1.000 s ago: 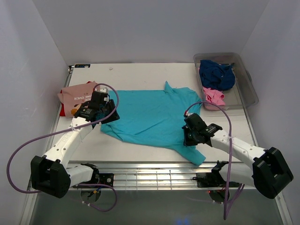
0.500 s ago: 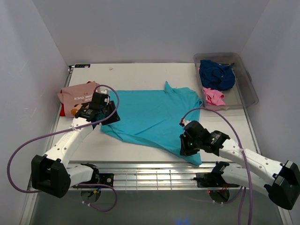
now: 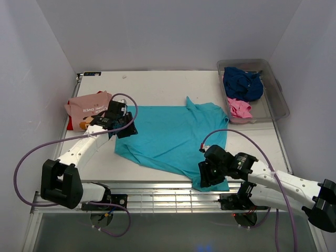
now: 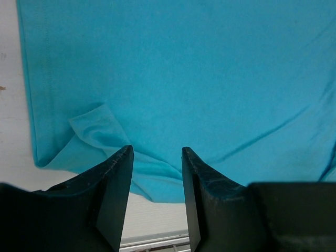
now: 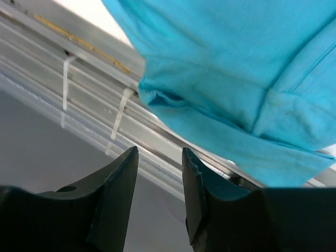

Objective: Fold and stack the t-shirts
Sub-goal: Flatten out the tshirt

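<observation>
Looks like the flattening step, with no fold made yet. The turquoise t-shirt [image 3: 173, 136] lies spread mid-table [image 3: 157, 84], thin matte jersey with a stitched hem. It's mostly smooth, apart from a flipped-over flap at its left edge and a rumpled near-right corner drooping over the metal rail. The left gripper [image 4: 156, 152] hovers over that flap and the right gripper [image 5: 160, 152] sits by the droopy corner, both with fingers apart and nothing between them. My guess for the next move is to pinch two corners and fold it across. The folded salmon-pink tee [image 3: 86, 107] waits at the left, and more tees sit bunched in the clear tub [image 3: 281, 100].
</observation>
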You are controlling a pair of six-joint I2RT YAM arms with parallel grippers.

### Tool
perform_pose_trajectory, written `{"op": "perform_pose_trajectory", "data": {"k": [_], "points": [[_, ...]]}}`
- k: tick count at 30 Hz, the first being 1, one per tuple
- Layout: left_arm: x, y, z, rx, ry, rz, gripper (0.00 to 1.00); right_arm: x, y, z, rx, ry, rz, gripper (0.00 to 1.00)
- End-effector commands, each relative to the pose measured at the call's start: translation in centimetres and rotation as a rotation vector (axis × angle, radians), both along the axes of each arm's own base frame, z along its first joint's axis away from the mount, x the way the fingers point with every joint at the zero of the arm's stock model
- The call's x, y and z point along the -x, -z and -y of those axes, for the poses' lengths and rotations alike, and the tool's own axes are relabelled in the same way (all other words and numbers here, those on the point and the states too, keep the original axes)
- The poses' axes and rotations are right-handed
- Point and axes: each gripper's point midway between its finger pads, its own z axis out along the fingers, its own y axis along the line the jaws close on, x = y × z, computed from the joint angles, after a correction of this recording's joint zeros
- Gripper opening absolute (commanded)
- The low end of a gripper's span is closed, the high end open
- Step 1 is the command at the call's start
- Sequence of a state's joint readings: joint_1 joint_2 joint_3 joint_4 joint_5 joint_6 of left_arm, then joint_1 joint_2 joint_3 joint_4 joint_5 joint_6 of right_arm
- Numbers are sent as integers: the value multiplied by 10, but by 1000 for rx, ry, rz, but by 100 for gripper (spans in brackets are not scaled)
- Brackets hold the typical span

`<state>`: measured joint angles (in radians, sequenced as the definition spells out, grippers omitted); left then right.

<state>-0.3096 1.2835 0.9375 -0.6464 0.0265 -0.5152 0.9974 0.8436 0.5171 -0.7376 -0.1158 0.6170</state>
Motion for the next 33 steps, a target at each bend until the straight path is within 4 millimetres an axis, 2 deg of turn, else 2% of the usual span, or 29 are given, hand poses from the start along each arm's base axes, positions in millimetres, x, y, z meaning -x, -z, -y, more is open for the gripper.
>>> {"op": "perform_pose_trajectory", "data": {"k": [1,2,3,7,11,14,16,19,20,22,23,25,27,28,31,33], "points": [[-23,-10,8,12,18,59,52,-27,-16,-8,33,29,103,45],[-25,-5,7,2,20,50,52,-41,-16,-4,74,73,155,44],[-27,6,7,-14,19,23,51,-46,-16,-4,94,93,170,42],[-39,21,1,-70,4,22,49,-67,-2,-6,195,146,203,31],[-47,35,-6,-127,7,4,47,-78,3,-30,179,139,189,28],[-34,44,-10,-153,20,-73,42,-87,4,-39,197,138,197,27],[-26,40,-8,-135,29,-82,40,-95,3,-42,219,137,219,27],[-1,44,-7,-103,36,-127,38,-103,4,-47,248,119,232,26],[5,39,-8,-94,33,-116,37,-105,4,-49,252,115,234,26],[25,48,-14,-95,19,-159,37,-111,5,-54,264,103,233,26],[32,43,-15,-88,13,-150,37,-112,5,-56,266,98,231,25],[41,40,-11,-61,-4,-152,43,-116,6,-61,270,86,229,26],[42,28,-4,-28,11,-116,55,-117,9,-65,274,71,225,29],[41,25,-4,-27,4,-103,66,-118,8,-68,267,66,222,30],[35,21,-18,-90,-51,-64,77,-118,10,-73,259,50,211,31],[34,23,-20,-104,-55,-67,77,-117,9,-76,244,47,208,32]]}}
